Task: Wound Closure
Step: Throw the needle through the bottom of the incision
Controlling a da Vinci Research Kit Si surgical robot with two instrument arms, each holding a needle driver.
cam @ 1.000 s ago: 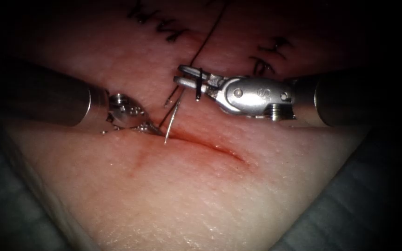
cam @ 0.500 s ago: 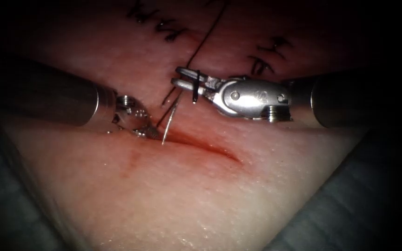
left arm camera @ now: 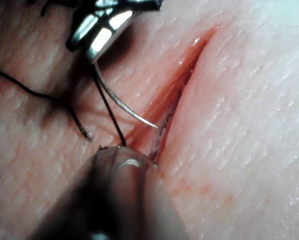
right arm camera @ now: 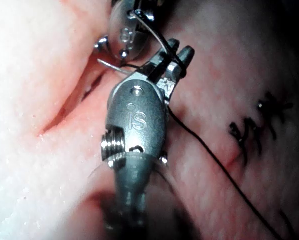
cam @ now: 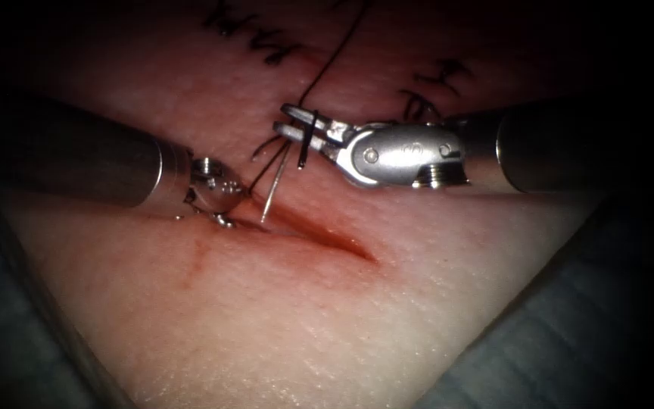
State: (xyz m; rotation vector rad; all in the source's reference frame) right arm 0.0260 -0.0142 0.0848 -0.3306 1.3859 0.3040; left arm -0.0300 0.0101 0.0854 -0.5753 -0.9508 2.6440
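Right tool, marked "IS", grips needle near its tail; left tool unreadable at cut

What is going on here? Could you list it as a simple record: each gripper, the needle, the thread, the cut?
right gripper: shut on the needle near its rear end
needle: curves down from that gripper, tip free just above the cut, not in the tissue
left gripper: pressed on the tissue at the cut's left end; whether it grips cannot be seen
thread: dark strand running up and away from the right gripper over the tissue
cut: open, reddened by red fluid
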